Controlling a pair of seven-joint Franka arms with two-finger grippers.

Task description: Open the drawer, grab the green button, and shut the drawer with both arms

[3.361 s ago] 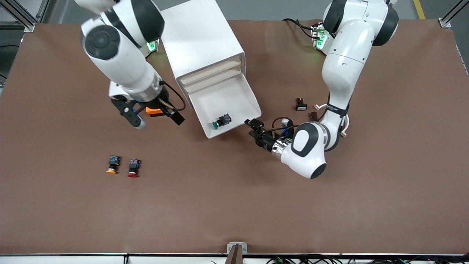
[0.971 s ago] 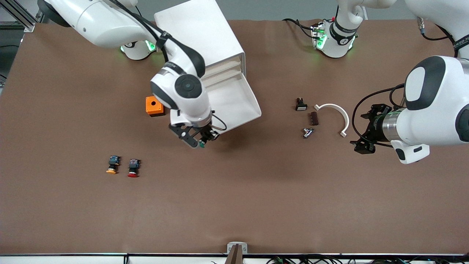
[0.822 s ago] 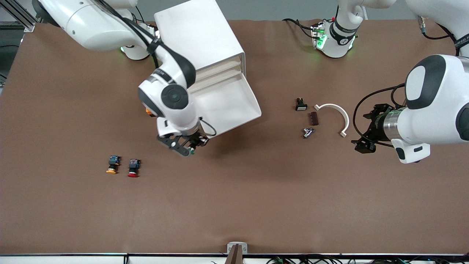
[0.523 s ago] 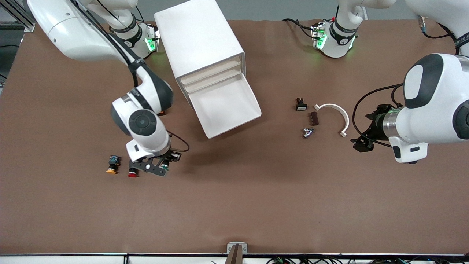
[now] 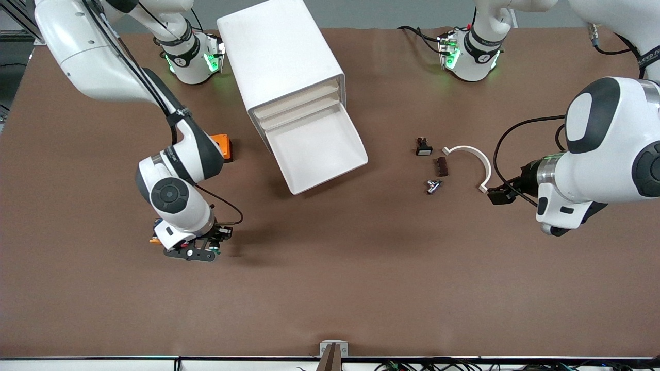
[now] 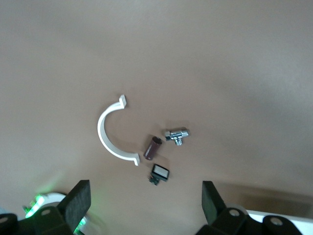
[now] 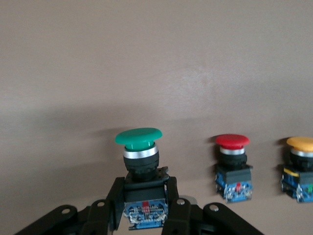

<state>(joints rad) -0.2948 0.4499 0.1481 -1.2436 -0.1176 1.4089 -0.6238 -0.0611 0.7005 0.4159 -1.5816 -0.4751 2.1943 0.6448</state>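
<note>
The drawer (image 5: 322, 149) stands pulled out of the white cabinet (image 5: 281, 56), its tray bare. My right gripper (image 5: 209, 247) is shut on the button (image 7: 140, 152), gripping its black and blue body, green cap pointing away. It holds it low over the table beside the red-capped button (image 7: 233, 165) and the orange-capped button (image 7: 300, 166). In the front view the right arm hides the red one, and only an edge of the orange-capped one (image 5: 153, 239) shows. My left gripper (image 5: 497, 196) is open and empty, up beside the white clamp, with its fingers (image 6: 78, 203) wide apart.
An orange box (image 5: 223, 145) sits beside the cabinet toward the right arm's end. A white curved clamp (image 5: 472, 159), a brown piece (image 5: 442, 166), a metal fitting (image 5: 432, 185) and a small black switch (image 5: 423, 147) lie toward the left arm's end.
My right gripper has carried the green button from the drawer's front to the spot beside the red and orange buttons. My left gripper has moved far across toward the white clamp.
</note>
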